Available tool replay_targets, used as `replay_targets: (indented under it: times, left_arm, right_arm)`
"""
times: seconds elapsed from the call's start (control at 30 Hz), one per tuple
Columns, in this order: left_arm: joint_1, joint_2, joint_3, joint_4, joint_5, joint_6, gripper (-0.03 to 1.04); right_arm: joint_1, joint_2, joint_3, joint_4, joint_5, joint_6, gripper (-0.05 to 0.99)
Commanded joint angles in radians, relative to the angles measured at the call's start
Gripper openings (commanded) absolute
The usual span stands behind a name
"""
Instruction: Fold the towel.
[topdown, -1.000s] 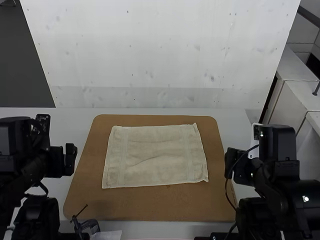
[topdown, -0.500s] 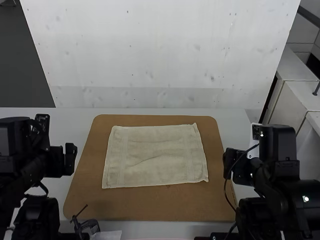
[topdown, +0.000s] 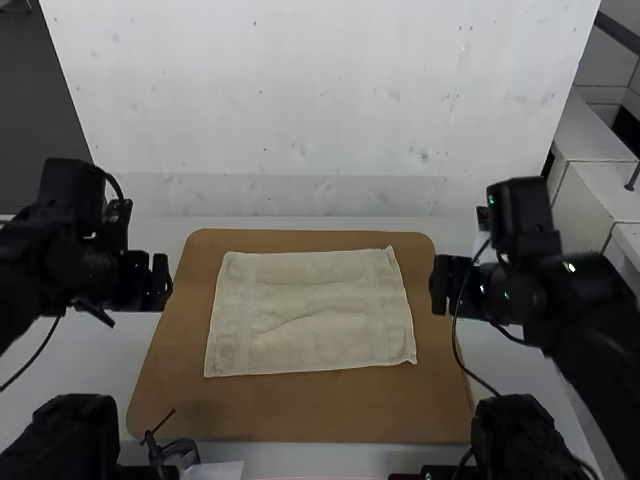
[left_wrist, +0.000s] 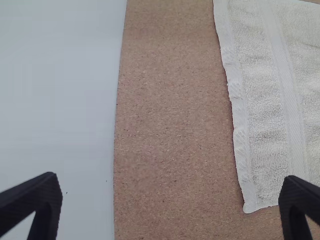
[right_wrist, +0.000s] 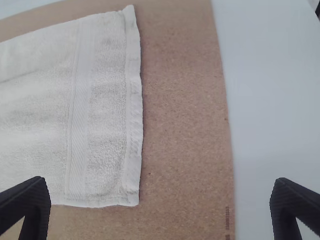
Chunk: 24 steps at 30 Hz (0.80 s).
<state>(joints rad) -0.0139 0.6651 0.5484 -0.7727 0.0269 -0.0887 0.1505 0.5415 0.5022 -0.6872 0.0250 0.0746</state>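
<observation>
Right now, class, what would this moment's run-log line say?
terry towel: spread, lightly creased | brown board: beneath towel | left pincer: open, empty | right pincer: open, empty

A brown board (topdown: 300, 412) with rounded corners flat on my pale surface (topdown: 465, 235), a small dark object (topdown: 180, 450) with a thin stalk at its near edge, a white sheet (topdown: 218, 470) just beside that.

In the high view we note dim light, soft shadows along the towel's (topdown: 320, 345) creases, and blur on the right arm (topdown: 570, 290). Wrist views: we record brighter, even light.
</observation>
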Motion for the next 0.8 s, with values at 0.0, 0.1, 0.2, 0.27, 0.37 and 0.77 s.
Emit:
replay_targets:
  times: [0.0, 0.1, 0.2, 0.27, 0.37, 0.77]
  left_arm:
    - [-0.021, 0.149, 0.087, 0.061, -0.013, 0.020, 0.97]
    - [-0.014, 0.298, 0.120, 0.121, -0.013, 0.026, 0.96]
    - [-0.012, 0.438, 0.145, 0.181, -0.013, 0.018, 0.97]
    - [-0.012, 0.515, 0.170, 0.204, -0.015, 0.006, 0.97]
    - [-0.017, 0.599, 0.212, 0.234, -0.025, -0.025, 0.97]
    - [-0.021, 0.880, 0.378, 0.328, -0.042, -0.052, 0.97]
  right_arm:
    - [0.011, 0.207, 0.044, 0.075, -0.020, 0.011, 0.96]
    - [0.000, 0.403, 0.079, 0.169, -0.025, 0.011, 0.96]
    - [-0.006, 0.603, 0.160, 0.183, -0.025, 0.008, 0.96]
    - [-0.009, 0.701, 0.199, 0.210, -0.023, 0.008, 0.96]
    - [-0.019, 0.824, 0.251, 0.288, -0.023, 0.005, 0.95]
    - [0.003, 1.307, 0.570, 0.308, -0.023, -0.012, 0.90]
